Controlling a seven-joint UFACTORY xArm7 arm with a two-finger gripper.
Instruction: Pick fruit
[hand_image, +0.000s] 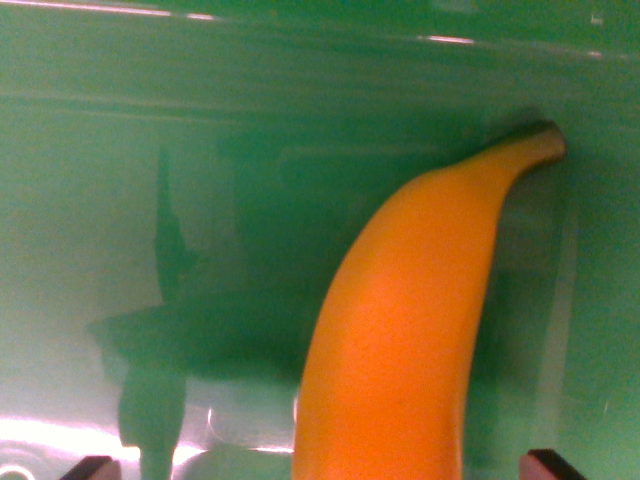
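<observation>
Glossy green bench (120, 200) fills the background; banana (410, 330) lies between the spread tips of the claw (320, 470), nearer the one at the wrist view's right.

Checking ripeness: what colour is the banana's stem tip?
Dark brownish, on the yellow-orange banana; stem tip in the wrist view.

Shiny green surface (150, 150), smooth, with bright glare low down at the wrist view's left. Lying right on it, one yellow-orange banana (400, 330). Dark stem tip of the banana up near the top at the wrist view's right. Dark shadow on the green just beside the banana, toward the wrist view's left.
</observation>
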